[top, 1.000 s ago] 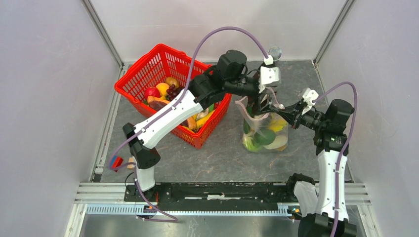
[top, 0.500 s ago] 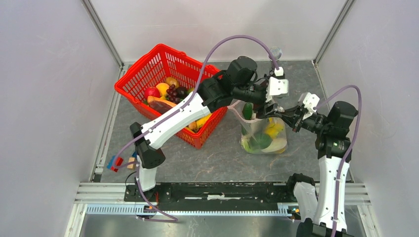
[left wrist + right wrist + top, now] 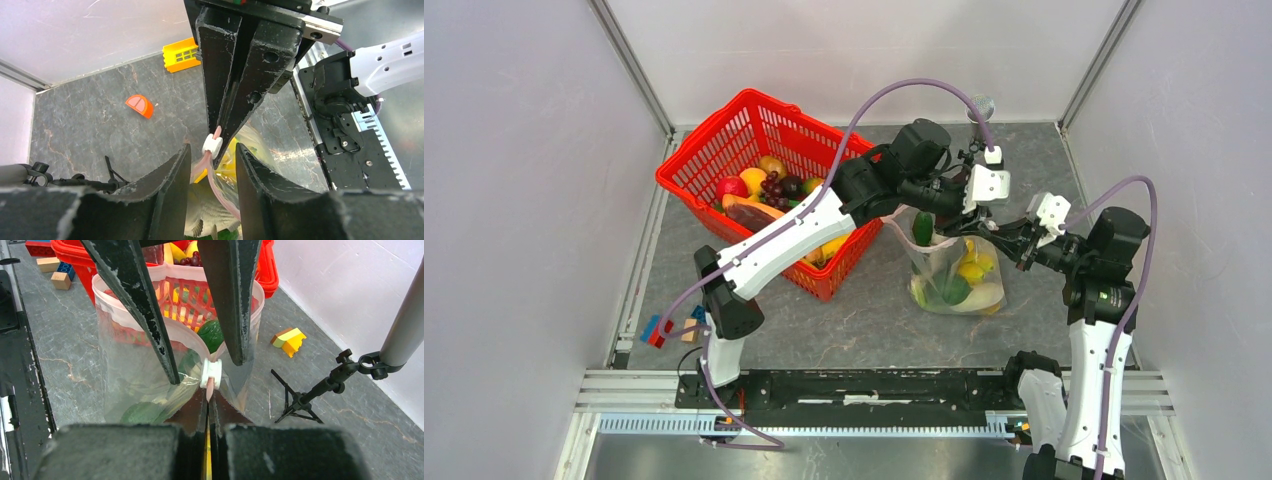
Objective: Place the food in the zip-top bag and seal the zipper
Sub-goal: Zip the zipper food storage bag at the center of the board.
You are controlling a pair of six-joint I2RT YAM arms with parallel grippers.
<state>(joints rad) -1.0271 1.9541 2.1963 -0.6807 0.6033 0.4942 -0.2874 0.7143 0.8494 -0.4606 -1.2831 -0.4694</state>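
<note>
Zip-top bag (image 3: pixel 944 282) standing right of red basket (image 3: pixel 724 140), food (image 3: pixel 956 290) inside; right gripper (image 3: pixel 207 412) pinching zipper (image 3: pixel 177 271) end; left gripper (image 3: pixel 212 156) straddling slider (image 3: pixel 211 373), jaws parted.

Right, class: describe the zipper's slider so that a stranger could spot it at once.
Find the red basket; right of it stands the clear zip-top bag holding toy food. On its pale pink zipper sits the slider, the only small white clip on that strip.
</note>
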